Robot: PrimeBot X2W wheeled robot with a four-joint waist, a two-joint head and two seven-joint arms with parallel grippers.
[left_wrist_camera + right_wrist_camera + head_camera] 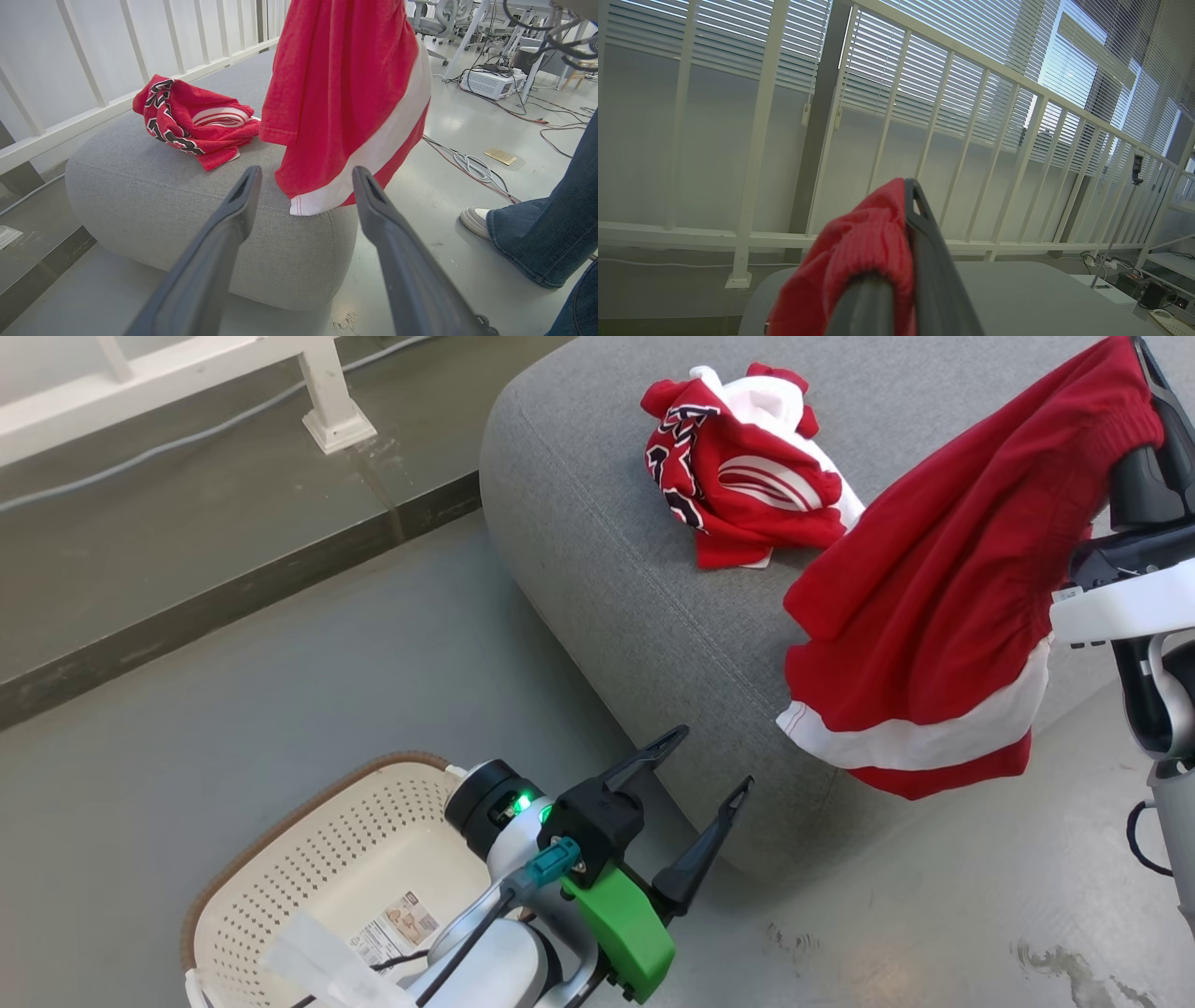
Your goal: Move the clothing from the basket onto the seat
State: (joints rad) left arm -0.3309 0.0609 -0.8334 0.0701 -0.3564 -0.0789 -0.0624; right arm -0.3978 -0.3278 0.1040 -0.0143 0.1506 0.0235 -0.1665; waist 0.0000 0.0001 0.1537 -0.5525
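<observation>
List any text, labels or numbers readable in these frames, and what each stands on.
Lettering on the crumpled red garment on the seat: black-and-white, folded over, no word readable.
Label sticker inside the basket: print too small to read.
No other text seen.

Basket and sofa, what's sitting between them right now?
In the head view, bare grey floor separates the basket from the sofa, with the open left gripper hanging above it.
</observation>
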